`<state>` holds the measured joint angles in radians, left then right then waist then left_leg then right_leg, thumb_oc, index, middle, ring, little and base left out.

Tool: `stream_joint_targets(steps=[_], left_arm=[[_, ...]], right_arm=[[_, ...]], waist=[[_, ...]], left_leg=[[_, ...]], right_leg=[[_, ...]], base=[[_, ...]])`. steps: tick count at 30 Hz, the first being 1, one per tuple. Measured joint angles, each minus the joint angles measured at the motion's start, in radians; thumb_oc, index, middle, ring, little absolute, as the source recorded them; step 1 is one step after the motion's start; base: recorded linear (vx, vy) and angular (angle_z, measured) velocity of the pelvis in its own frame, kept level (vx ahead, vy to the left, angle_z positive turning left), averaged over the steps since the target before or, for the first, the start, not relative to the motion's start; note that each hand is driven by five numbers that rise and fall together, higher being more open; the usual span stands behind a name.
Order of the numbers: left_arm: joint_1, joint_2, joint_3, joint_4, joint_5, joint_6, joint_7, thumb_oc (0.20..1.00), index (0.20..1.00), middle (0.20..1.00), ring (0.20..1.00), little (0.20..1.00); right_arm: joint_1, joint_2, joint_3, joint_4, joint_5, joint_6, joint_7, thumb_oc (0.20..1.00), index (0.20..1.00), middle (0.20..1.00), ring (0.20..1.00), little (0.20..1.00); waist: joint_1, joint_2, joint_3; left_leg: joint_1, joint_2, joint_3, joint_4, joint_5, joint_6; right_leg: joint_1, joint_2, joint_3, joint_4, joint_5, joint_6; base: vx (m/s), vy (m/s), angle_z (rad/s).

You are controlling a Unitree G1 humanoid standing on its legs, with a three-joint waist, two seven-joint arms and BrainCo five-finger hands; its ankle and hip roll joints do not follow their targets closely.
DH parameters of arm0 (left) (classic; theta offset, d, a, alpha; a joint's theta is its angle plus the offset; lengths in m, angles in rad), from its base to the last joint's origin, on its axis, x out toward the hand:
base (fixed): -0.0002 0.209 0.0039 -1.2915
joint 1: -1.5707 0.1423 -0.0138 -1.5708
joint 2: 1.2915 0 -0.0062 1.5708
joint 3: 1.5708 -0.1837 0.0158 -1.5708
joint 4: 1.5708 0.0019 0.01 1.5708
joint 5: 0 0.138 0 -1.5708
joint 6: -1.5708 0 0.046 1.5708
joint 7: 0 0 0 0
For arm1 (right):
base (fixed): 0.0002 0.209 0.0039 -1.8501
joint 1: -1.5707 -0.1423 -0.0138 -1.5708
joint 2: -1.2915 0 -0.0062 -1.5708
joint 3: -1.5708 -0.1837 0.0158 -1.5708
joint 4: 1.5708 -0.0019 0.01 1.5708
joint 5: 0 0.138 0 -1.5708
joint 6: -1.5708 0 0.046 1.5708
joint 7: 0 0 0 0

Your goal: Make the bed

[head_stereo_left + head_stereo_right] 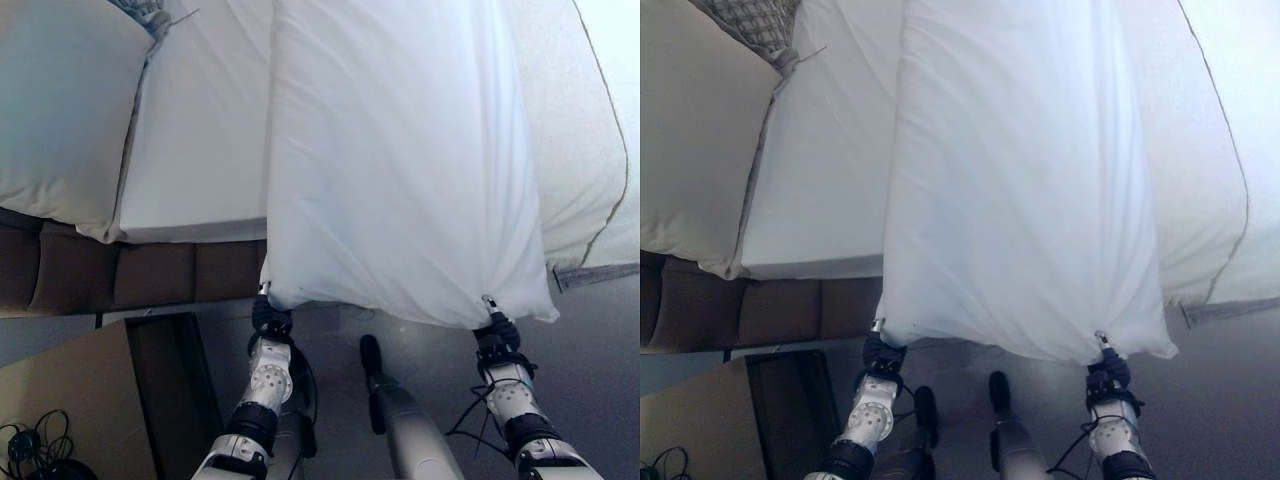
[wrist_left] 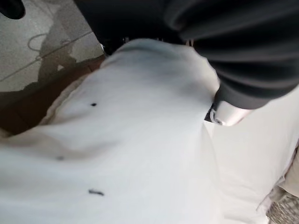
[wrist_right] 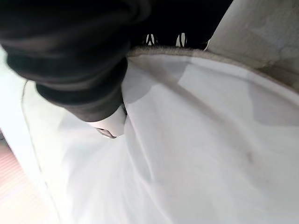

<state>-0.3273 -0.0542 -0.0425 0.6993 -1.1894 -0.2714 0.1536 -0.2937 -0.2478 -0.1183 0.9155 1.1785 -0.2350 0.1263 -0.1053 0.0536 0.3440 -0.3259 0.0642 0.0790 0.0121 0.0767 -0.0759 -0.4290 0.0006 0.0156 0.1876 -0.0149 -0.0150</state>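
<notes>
A large white pillow (image 1: 400, 170) lies lengthwise across the bed's white sheet (image 1: 200, 150), with its near end hanging past the bed's edge. My left hand (image 1: 272, 320) is shut on the near left corner, and my right hand (image 1: 496, 334) is shut on the near right corner. The cloth gathers into folds at both grips. In the left wrist view the thumb (image 2: 226, 114) presses into the pillow (image 2: 140, 154). In the right wrist view the thumb (image 3: 110, 127) does the same against the white cloth (image 3: 201, 154).
A second white pillow (image 1: 60, 110) lies at the left of the bed, with a grey woven cushion (image 1: 755, 20) beyond it. A white duvet with a piped edge (image 1: 585, 140) lies at the right. The brown bed base (image 1: 150, 272) and a cardboard box (image 1: 70, 395) are at lower left.
</notes>
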Motion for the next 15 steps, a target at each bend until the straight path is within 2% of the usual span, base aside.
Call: stream_joint_targets(steps=[1,2,3,4,5,7,13,15], left_arm=[[0.000,-0.005,0.002,0.002,0.000,0.000,-0.009,0.200,0.200,0.200,0.200,0.200],[0.000,-0.006,0.002,0.006,0.000,0.000,-0.015,0.200,0.200,0.200,0.200,0.200],[-0.005,-0.006,0.002,0.032,0.000,0.000,-0.029,0.200,0.200,0.200,0.200,0.200],[-0.005,-0.006,0.002,0.040,0.000,0.000,-0.032,0.200,0.200,0.200,0.200,0.200],[-0.005,-0.006,0.004,0.044,0.000,0.000,-0.033,0.329,0.329,0.329,0.329,0.329],[-0.025,-0.008,0.023,0.104,0.000,0.000,-0.031,1.000,1.000,1.000,1.000,1.000],[-0.019,-0.008,0.025,0.191,0.033,0.012,-0.039,1.000,1.000,1.000,1.000,1.000],[0.024,0.000,0.026,0.228,0.059,0.023,-0.049,1.000,1.000,1.000,1.000,1.000]], right_arm=[[0.000,0.000,0.000,0.007,-0.010,0.000,-0.001,0.200,0.200,0.200,0.200,0.200],[0.000,0.000,0.001,0.012,-0.012,0.000,-0.001,0.247,0.247,0.247,0.247,0.247],[-0.003,-0.004,0.008,0.033,-0.022,0.000,-0.001,0.526,0.526,0.526,0.526,0.526],[-0.003,-0.004,0.009,0.046,-0.029,0.000,-0.002,0.934,0.934,0.934,0.934,0.934],[0.000,0.000,0.014,0.081,-0.036,0.002,-0.007,1.000,1.000,1.000,1.000,1.000],[0.018,0.001,0.042,0.134,-0.070,0.009,-0.030,1.000,1.000,1.000,1.000,1.000],[0.152,0.035,0.092,0.207,-0.141,0.045,-0.070,1.000,1.000,1.000,1.000,1.000],[0.192,0.034,0.097,0.213,-0.171,0.045,-0.069,1.000,1.000,1.000,1.000,1.000]], waist=[[0.002,-0.001,-0.004],[0.003,-0.002,-0.005],[0.006,-0.003,-0.011],[0.006,-0.002,-0.016],[0.006,-0.003,-0.021],[0.006,-0.002,-0.023],[0.010,0.005,-0.027],[0.010,0.023,-0.039]], left_leg=[[0.000,0.000,0.000,0.000,0.000,0.000],[0.000,0.000,0.000,-0.001,0.000,0.000],[0.000,0.000,-0.001,-0.002,0.000,0.000],[0.000,0.000,-0.001,-0.003,0.000,0.000],[0.000,0.000,0.000,-0.003,0.000,0.000],[0.001,0.000,0.000,-0.004,0.000,0.000],[0.000,0.000,0.000,-0.005,0.000,0.001],[0.000,0.001,0.000,-0.010,0.003,0.005]], right_leg=[[0.000,0.000,-0.001,0.000,0.000,0.000],[0.001,0.000,-0.001,-0.001,0.000,0.000],[0.001,0.000,-0.002,-0.001,0.000,0.000],[0.001,0.000,-0.002,-0.001,0.000,0.000],[0.001,0.000,-0.002,-0.002,0.000,0.000],[0.001,0.000,-0.002,-0.002,0.000,0.000],[0.002,0.000,-0.005,-0.003,0.000,0.000],[0.002,0.000,-0.009,-0.004,0.001,0.001]], base=[[0.00,-0.021,0.05],[0.00,0.000,0.00],[0.00,0.000,0.00],[0.00,0.000,0.00],[0.00,0.000,0.00],[0.00,0.000,0.00],[0.01,-0.008,0.01],[0.01,-0.019,0.05]])
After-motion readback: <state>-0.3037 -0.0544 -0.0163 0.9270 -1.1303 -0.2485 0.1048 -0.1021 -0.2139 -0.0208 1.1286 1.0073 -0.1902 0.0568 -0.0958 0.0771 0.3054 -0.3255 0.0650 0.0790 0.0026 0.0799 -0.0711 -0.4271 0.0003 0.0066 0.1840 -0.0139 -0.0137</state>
